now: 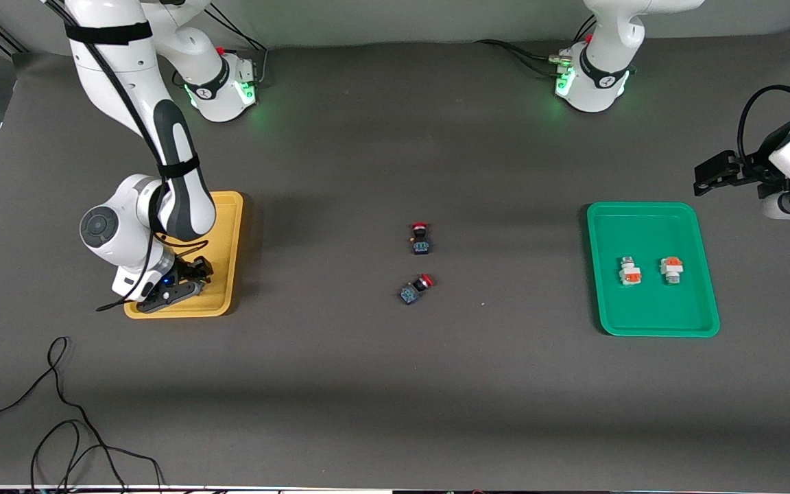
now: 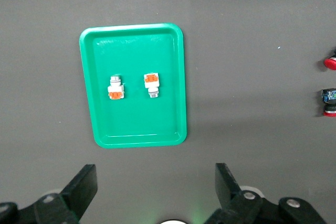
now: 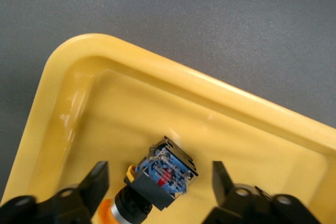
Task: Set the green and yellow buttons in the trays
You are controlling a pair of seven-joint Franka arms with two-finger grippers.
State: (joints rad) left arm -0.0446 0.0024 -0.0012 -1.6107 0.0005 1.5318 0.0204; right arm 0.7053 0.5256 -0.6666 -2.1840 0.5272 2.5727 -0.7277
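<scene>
The yellow tray (image 1: 234, 233) (image 3: 173, 72) lies toward the right arm's end of the table. My right gripper (image 1: 186, 281) (image 3: 160, 187) hangs low in it, open. A black-bodied button with a yellow-orange cap and blue base (image 3: 157, 182) lies on the tray floor between the spread fingers (image 3: 97, 182), touched by neither. In the front view the arm hides that button. Two white buttons with orange blocks (image 1: 630, 272) (image 1: 671, 269) (image 2: 116, 88) (image 2: 151, 84) rest in the green tray (image 1: 642, 219) (image 2: 136, 124). My left gripper (image 1: 705, 177) (image 2: 156, 187) waits open and empty beside the green tray, at the table's edge.
Two black switches with red caps (image 1: 421, 237) (image 1: 415, 288) lie mid-table between the trays, also seen as red-capped switches (image 2: 331, 62) (image 2: 328, 102) in the left wrist view. A loose black cable (image 1: 59, 412) curls near the front edge at the right arm's end.
</scene>
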